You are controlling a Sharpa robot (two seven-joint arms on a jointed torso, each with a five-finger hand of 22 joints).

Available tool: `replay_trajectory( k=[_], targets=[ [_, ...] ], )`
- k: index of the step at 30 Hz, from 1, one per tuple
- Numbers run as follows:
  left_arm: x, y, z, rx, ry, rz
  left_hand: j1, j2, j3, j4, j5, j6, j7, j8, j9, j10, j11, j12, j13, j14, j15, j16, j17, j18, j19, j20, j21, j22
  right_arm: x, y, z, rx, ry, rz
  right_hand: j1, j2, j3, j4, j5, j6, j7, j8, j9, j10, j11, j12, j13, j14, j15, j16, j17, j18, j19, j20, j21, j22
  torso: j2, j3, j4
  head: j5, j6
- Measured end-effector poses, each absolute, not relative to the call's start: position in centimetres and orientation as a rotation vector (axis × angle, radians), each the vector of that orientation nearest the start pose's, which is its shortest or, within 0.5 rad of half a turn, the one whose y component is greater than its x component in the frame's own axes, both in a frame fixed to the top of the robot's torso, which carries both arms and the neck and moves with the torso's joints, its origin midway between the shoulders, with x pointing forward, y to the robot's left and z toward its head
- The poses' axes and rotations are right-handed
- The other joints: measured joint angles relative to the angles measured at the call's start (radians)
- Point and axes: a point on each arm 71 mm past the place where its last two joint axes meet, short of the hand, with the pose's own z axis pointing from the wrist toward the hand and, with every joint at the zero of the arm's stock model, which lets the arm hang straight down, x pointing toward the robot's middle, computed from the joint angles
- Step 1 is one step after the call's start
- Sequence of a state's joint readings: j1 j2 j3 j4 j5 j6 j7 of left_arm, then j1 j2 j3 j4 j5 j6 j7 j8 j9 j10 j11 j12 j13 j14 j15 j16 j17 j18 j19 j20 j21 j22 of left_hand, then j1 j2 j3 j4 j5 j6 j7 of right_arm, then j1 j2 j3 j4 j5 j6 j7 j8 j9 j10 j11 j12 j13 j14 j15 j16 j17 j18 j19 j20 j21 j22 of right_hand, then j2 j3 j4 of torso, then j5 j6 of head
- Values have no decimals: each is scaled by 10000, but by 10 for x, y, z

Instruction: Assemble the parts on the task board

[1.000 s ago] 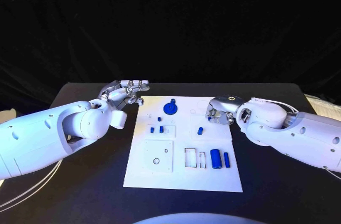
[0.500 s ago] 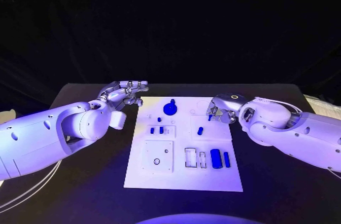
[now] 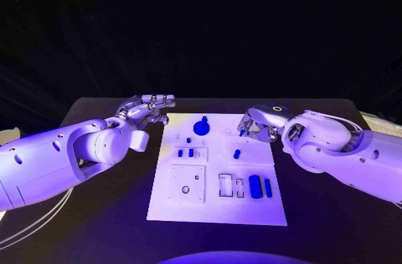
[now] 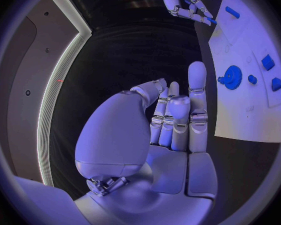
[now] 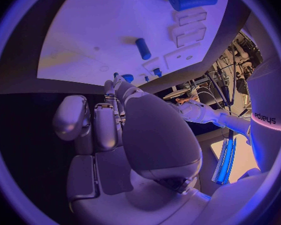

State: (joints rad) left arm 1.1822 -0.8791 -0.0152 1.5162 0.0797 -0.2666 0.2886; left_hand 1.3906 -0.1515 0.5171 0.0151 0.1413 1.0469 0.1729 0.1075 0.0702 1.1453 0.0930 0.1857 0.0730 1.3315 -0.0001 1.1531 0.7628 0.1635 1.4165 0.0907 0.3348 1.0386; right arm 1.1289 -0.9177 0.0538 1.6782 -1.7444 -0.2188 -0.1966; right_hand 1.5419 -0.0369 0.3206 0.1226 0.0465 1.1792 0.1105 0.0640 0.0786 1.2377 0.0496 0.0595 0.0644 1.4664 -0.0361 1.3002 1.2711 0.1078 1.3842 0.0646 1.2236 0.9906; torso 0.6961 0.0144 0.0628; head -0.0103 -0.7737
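Board: the white task board (image 3: 216, 209) lies in the middle of the black table (image 3: 100, 217), with bare table on both its long sides and along its near edge.
Parts: a blue gear (image 3: 201, 126) sits near the board's far edge; a small peg (image 3: 236, 154) lies mid-board; two small blocks (image 3: 184, 153) stand side by side left of it; a cylinder (image 3: 254, 186) and a slimmer bar (image 3: 267, 187) lie side by side toward the near right.
Right hand: the right hand (image 3: 255, 129) hovers over the board's far right corner, fingertips pinching a small blue pin (image 3: 243, 132); in its wrist view the other fingers lie pressed close together.
Left hand: the left hand (image 3: 149, 108) hangs over bare table just off the board's far left corner, holding nothing; its fingers are partly bent and slightly apart, the thumb stretched forward beside them.
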Motion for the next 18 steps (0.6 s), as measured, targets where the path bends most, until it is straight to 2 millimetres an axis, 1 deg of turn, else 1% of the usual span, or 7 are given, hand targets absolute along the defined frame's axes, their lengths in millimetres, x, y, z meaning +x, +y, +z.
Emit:
replay_trajectory(
  k=[3, 5, 6, 8, 13, 14, 18],
  targets=[
    [490, 228, -187, -12860, 14732, -15213, 0, 0, 0, 0, 0, 0, 0, 0, 0, 0, 0, 0, 0, 0, 0, 0, 0, 0, 0, 0, 0, -1, 446, -176, -168, -3890, 16101, 5724, 0, 0, 47, -38, -1, -1, 0, -4, 0, 6, 6, -1, -6, 0, 0, 0, 0, 0, 0, 0, 0, 1, 5, 2, 2, 45, 3],
    [490, 228, -187, -12857, 14740, -15224, 0, 0, 0, 0, 0, 0, 0, 0, 0, 0, 0, 0, 0, 0, 0, 0, 0, 0, 0, 0, 0, -1, 439, -162, -167, -4040, 16009, 6155, 0, 0, 108, -29, -3, -1, 1, -8, 0, 6, 7, -3, -13, 0, 0, 0, 0, 0, 0, 0, 0, 13, 6, 2, 2, 99, 4],
    [490, 228, -187, -12855, 14744, -15231, 0, 0, 0, 0, 0, 0, 0, 0, 0, 0, 0, 0, 0, 0, 0, 0, 0, -1, 0, 0, 0, -1, 436, -156, -167, -4107, 15979, 6341, -44, -44, 110, -29, -3, -2, 1, 2, -1, 6, 7, -2, -13, 0, 0, 0, 0, -1, 0, 0, 0, 13, 6, 2, 2, 122, 4],
    [490, 227, -187, -12851, 14753, -15246, 0, 0, 0, 0, 0, 0, 0, 0, 0, 0, 0, 0, 0, 0, 0, 0, 0, 0, 0, 0, 0, -1, 430, -144, -168, -4235, 15953, 6690, -52, -53, 152, -68, -3, -2, 2, 20, -1, 6, 7, -2, -12, 0, 0, 0, 0, 0, 0, 0, 0, 13, 6, 0, 5, 185, -38],
    [489, 224, -187, -12832, 14795, -15317, 0, 0, 0, 0, 0, 0, 0, 0, -11, 0, 0, 0, 0, -35, 34, 0, -15, -1, 0, 0, -36, -1, 418, -117, -182, -4527, 16121, 7434, -52, -54, 220, -82, -6, 16, 21, 27, -8, 6, 8, -3, -15, 0, 0, 0, 1, 0, -1, 0, 0, 13, 5, -11, 10, 325, -106],
    [489, 224, -187, -12830, 14798, -15323, 0, 0, 0, 0, 0, 0, 0, 0, -11, 0, 0, 0, 0, -35, 34, 0, -15, -2, 0, 0, -36, -1, 417, -116, -183, -4542, 16146, 7475, -52, -54, 220, -82, -7, 16, 21, 27, -8, 7, 8, -3, -15, 0, 0, 0, 0, 0, -1, 0, 0, 13, 5, -10, 10, 343, -119],
    [488, 220, -186, -12803, 14853, -15417, 0, 0, 0, 0, 0, 0, 0, 0, -11, 0, 0, 0, 0, -35, 34, 0, -15, -1, 0, 0, -36, -1, 411, -101, -202, -4689, 16517, 7842, -104, -106, 263, -123, -8, 17, 22, 28, -8, 8, 10, -2, -13, 0, 0, 0, -7, -1, 35, 36, 0, 12, -3, -23, 12, 442, -181]
  ],
)
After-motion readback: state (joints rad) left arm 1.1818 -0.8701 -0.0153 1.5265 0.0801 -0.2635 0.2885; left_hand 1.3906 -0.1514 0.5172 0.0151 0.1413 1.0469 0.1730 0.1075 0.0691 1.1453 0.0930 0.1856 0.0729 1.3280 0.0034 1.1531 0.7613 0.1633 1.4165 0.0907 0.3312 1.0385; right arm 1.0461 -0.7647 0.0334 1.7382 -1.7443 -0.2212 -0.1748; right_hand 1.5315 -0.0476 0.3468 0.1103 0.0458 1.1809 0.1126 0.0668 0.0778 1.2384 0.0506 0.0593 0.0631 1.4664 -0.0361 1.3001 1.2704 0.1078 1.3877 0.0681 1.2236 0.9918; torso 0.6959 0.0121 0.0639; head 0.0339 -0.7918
